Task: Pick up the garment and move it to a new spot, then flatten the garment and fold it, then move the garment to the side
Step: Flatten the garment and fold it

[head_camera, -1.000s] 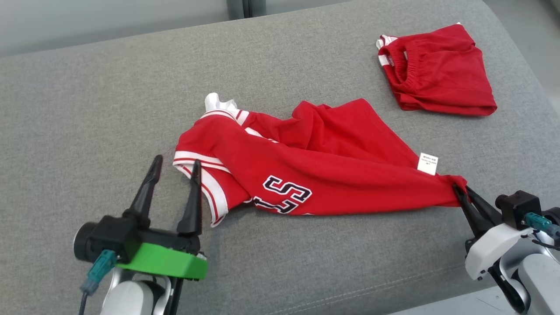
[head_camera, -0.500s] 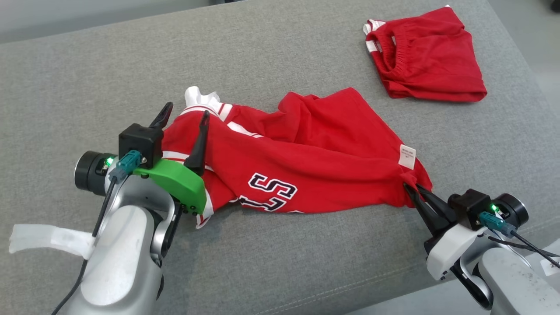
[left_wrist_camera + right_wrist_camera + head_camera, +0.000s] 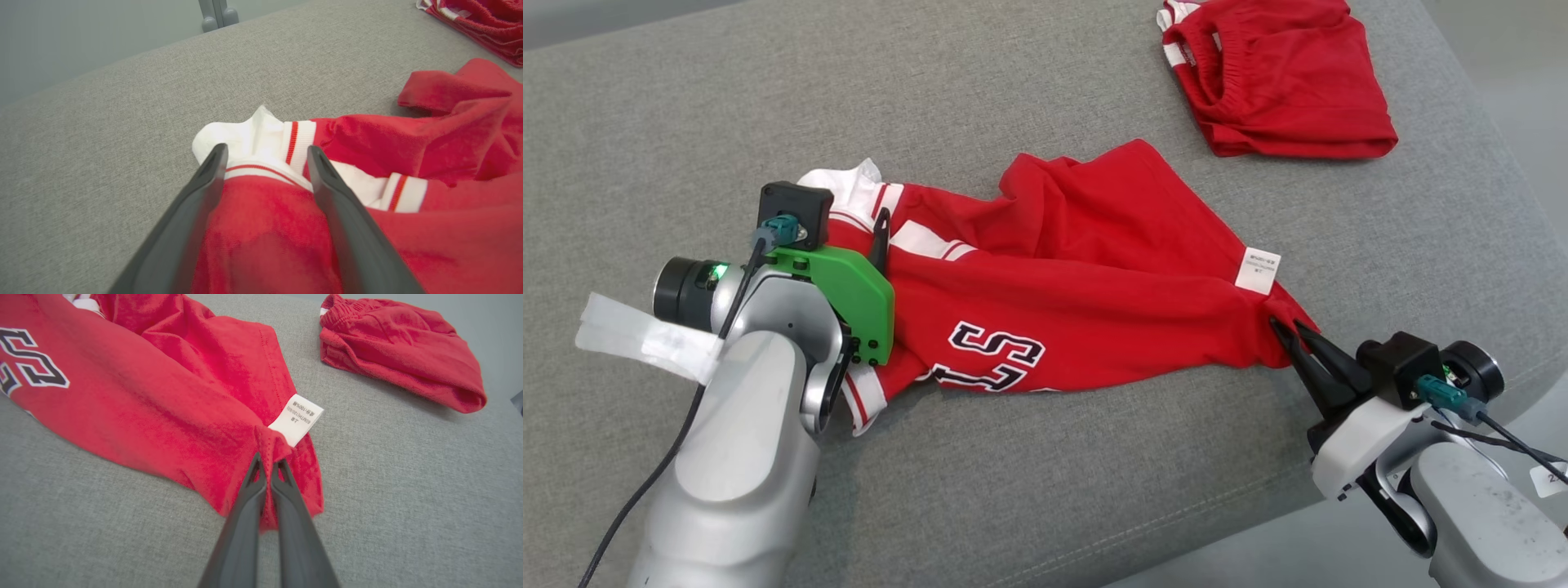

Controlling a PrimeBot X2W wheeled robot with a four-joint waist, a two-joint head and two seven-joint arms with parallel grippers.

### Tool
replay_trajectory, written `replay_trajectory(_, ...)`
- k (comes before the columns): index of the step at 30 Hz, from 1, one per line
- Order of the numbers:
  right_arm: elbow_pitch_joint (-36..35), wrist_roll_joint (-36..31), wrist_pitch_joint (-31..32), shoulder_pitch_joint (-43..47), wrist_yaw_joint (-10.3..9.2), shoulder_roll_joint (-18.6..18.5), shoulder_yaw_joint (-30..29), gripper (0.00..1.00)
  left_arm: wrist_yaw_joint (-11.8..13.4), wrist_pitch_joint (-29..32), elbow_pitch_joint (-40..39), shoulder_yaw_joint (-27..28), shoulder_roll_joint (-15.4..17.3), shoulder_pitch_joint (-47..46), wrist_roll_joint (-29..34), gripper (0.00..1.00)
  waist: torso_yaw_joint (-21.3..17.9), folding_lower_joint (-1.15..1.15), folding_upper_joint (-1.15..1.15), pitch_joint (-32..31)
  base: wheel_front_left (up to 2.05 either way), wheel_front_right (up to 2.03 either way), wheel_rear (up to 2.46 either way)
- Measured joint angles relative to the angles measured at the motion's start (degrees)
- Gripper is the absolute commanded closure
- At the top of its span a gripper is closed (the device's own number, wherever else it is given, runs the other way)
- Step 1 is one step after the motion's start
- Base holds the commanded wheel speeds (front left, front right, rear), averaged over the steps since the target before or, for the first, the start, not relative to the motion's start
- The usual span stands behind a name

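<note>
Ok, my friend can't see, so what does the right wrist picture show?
The right gripper is shut on a corner of a crumpled red shirt, right beside its white label. The shirt lies on a grey cushion, and folded red shorts sit apart from it, farther back.

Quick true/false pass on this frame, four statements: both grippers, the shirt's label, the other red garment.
1. The right gripper is shut on a corner of the red shirt. True.
2. The left gripper is clamped shut on the shirt. False: its jaws stand open, one finger on either side of the white-trimmed end.
3. The white care label sits close to the right gripper's pinch. True.
4. The red shorts lie on top of the shirt. False: they lie folded on the grey cushion, apart from the shirt.
</note>
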Motion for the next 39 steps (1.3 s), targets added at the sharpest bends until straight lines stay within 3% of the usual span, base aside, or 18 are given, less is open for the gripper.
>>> replay_trajectory(8, 0.26, 0.02, 0.0, 0.12, 0.0, -0.66, -2.8, 1.0, 0.45, 3.89, 1.88, -2.7, -0.16, -0.85, 1.65, 0.0, 2.73, 0.0, 0.0, -0.5, 0.0, 0.0, 0.0)
replay_trajectory(9, 0.27, 0.02, 0.0, 0.14, 0.0, -0.71, -2.93, 1.0, -0.26, 4.81, 2.12, -3.26, -0.16, -0.74, 1.19, 0.05, 3.22, 0.0, 0.0, -0.63, 0.0, 0.0, 0.0)
replay_trajectory(10, 0.29, 0.02, 0.0, 0.16, 0.0, -0.79, -3.02, 1.0, -0.92, 5.69, 2.37, -3.85, -0.18, -0.49, 0.45, 0.18, 3.71, 0.0, 0.0, -0.76, 0.0, 0.0, 0.0)
replay_trajectory(11, 0.31, 0.01, 0.0, 0.19, 0.0, -0.87, -3.14, 1.0, -1.42, 6.5, 2.65, -4.26, -0.23, -0.09, -0.26, 0.55, 4.21, 0.0, 0.0, -0.91, 0.0, 0.0, 0.0)
replay_trajectory(12, 0.33, 0.01, 0.0, 0.19, 0.0, -0.94, -3.25, 1.0, -1.56, 7.03, 3.01, -4.59, -0.3, 0.45, -0.57, 0.72, 4.75, 0.0, 0.0, -1.08, 0.0, 0.0, 0.0)
replay_trajectory(13, 0.33, 0.0, 0.0, 0.19, 0.0, -1.0, -3.27, 1.0, -1.94, 7.46, 3.33, -4.83, -0.36, 0.83, -0.71, 1.0, 5.27, 0.0, 0.0, -1.27, 0.0, 0.0, 0.0)
replay_trajectory(21, 0.31, -0.48, 0.0, 0.2, 0.01, -1.32, -3.26, 1.0, -2.6, 8.39, 3.27, -5.28, -0.66, 1.35, -2.24, 1.0, 8.88, 0.0, 0.0, -3.33, 0.0, 0.0, 0.0)
replay_trajectory(29, -0.23, -1.63, 0.0, -0.79, 0.02, -1.13, -3.71, 1.0, -1.53, -1.51, -3.24, -0.45, -0.65, 0.08, -3.1, 1.0, 10.36, 0.0, 0.0, -5.41, 0.0, 0.0, 0.0)
replay_trajectory(35, -2.29, -2.88, 0.0, -11.06, 0.0, -0.05, -5.72, 1.0, -0.67, -2.15, -2.88, 1.71, -0.67, -2.44, -5.68, 1.0, 9.37, 0.0, 0.0, -5.45, 0.0, 0.0, 0.0)
replay_trajectory(39, -4.56, -3.28, 0.0, -18.3, -0.82, 0.77, -8.34, 1.0, -0.02, -9.05, -5.48, 3.64, -0.58, -7.0, -4.6, 1.0, 9.28, 0.0, 0.0, -5.16, 0.0, 0.0, 0.0)
